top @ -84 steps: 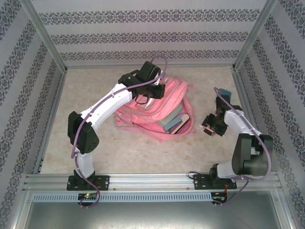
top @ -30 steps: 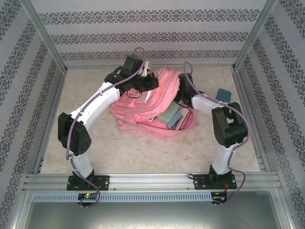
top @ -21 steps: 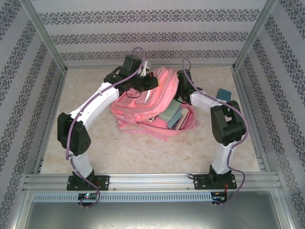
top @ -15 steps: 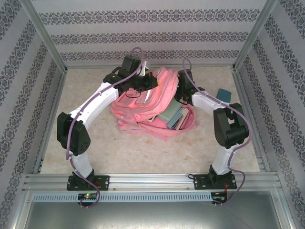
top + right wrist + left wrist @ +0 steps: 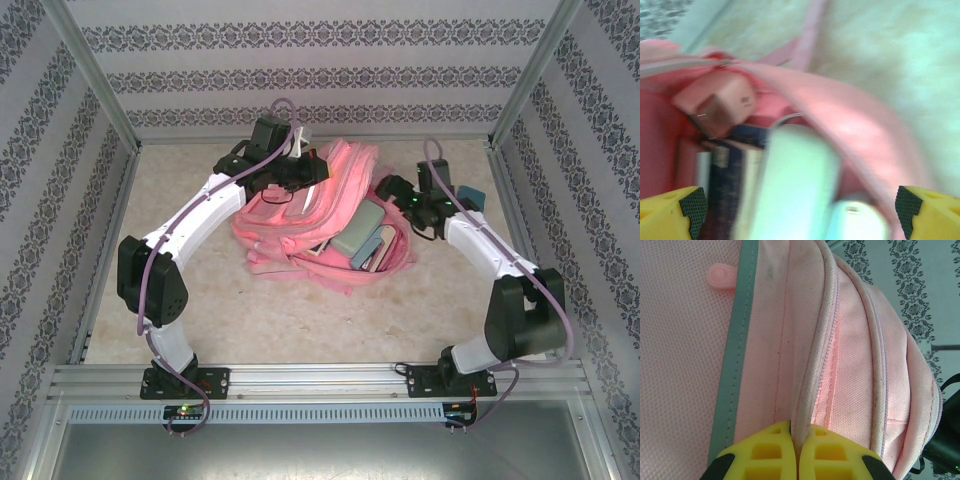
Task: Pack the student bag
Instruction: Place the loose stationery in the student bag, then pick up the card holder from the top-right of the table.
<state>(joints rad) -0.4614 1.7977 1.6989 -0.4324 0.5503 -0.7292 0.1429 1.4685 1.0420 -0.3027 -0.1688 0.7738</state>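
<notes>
The left arm (image 5: 190, 235) runs from the lower left of the top view up to the upper centre. There the left gripper (image 5: 305, 168) sits on the far, top edge of the student bag (image 5: 325, 205).

In the left wrist view, the left gripper (image 5: 796, 445) is at the bottom edge. Its yellow fingers (image 5: 765, 452) are clenched on a raised, piped seam of the student bag (image 5: 850, 365). To the left of the seam a pale grey-green stripe (image 5: 735, 340) runs up the fabric, with a round pink zip pull (image 5: 720, 276) beside it at the upper left. A zip line (image 5: 827, 340) runs just right of the seam.

The pink bag lies in the middle of the beige table (image 5: 300, 310). Its main compartment gapes toward the right, with a pale green book (image 5: 360, 232) and other books inside.

The right gripper (image 5: 392, 190) hangs over the right side of that opening. In the blurred right wrist view, the right gripper (image 5: 800, 210) is released, with one yellow finger (image 5: 670, 210) at each lower corner. Between them are the pale green book (image 5: 795, 185), a dark blue book (image 5: 725, 190) and a pink boxy item (image 5: 720, 100) inside the bag (image 5: 855, 135).

At the right of the top view, a teal object (image 5: 470, 195) lies on the table, partly behind the right arm (image 5: 490, 255).
</notes>
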